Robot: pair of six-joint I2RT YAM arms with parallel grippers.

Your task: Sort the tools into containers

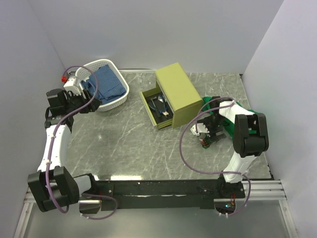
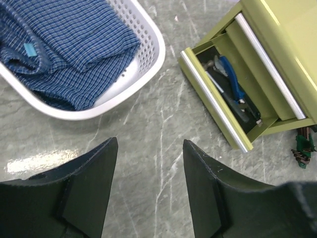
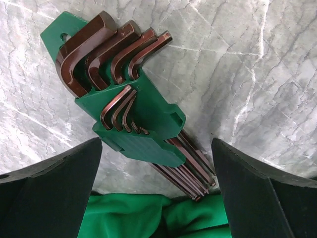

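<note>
The olive-green chest [image 1: 179, 93] stands mid-table with one drawer [image 1: 157, 110] pulled out. Blue-handled pliers [image 2: 232, 82] and a dark tool lie inside it; the other drawer is shut. To the left, the white lattice basket [image 1: 121, 96] holds a blue checked cloth [image 2: 64, 44]. A hex key set [image 3: 133, 119] in a green holder lies flat on the marble, right of the chest. My right gripper [image 3: 156, 144] hovers over it, open wide, one finger on each side and apart from it. My left gripper [image 2: 148, 144] hangs open and empty above bare table, just in front of the basket.
A green cloth [image 3: 148, 215] lies bunched right against the tips of the hex keys, partly under my right arm [image 1: 250, 134]. White walls close in the table on the left, back and right. The hex key set [image 2: 303, 148] shows at the left wrist view's right edge.
</note>
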